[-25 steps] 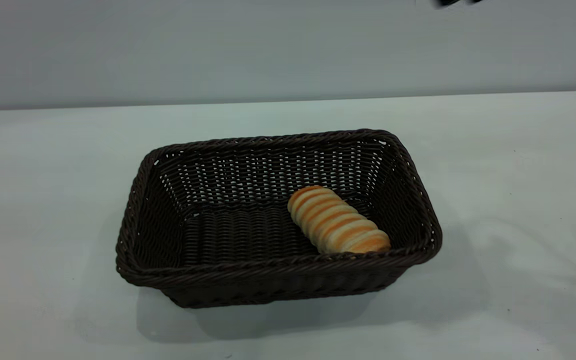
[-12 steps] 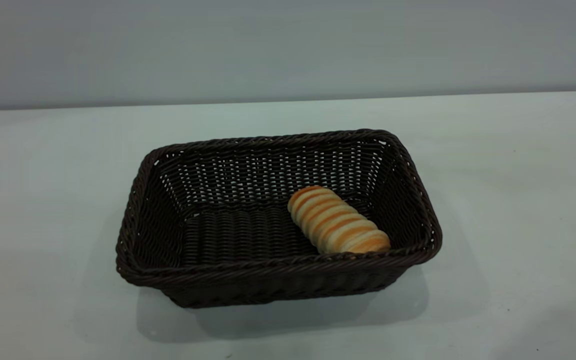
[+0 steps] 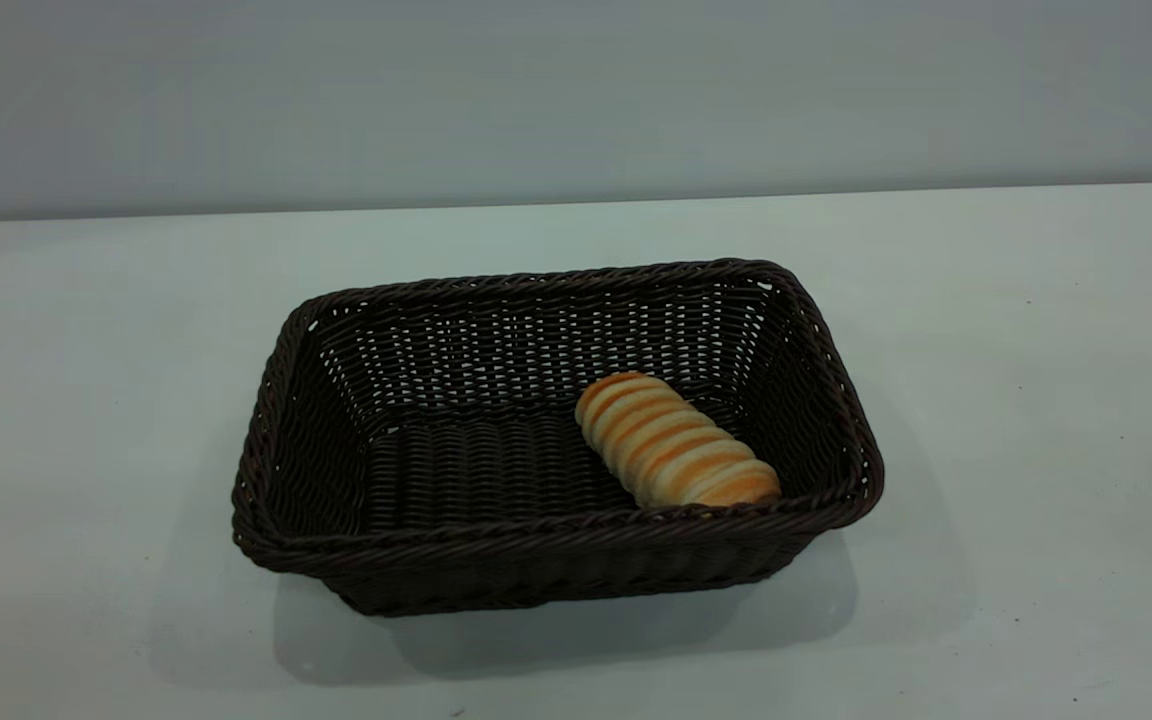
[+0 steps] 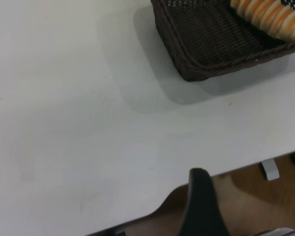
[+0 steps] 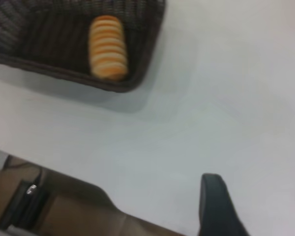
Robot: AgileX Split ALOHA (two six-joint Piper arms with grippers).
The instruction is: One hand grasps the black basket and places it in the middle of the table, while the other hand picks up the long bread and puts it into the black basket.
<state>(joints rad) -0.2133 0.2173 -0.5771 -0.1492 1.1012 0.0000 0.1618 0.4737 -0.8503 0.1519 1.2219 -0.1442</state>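
White table (image 3: pixel 1036 400), plain grey wall behind. We see the black basket (image 3: pixel 556 545) sitting near the table's middle, long side toward the exterior camera. The long bread (image 3: pixel 676 440) lies on the basket floor toward its right end, angled, one end close against the near wall. We judge both placements done. Neither arm shows in the exterior view. Each wrist view shows only one dark finger, left gripper (image 4: pixel 201 204) and right gripper (image 5: pixel 217 205), both near the table edge, well apart from the basket; we cannot tell their jaw state. No labels or writing seen.
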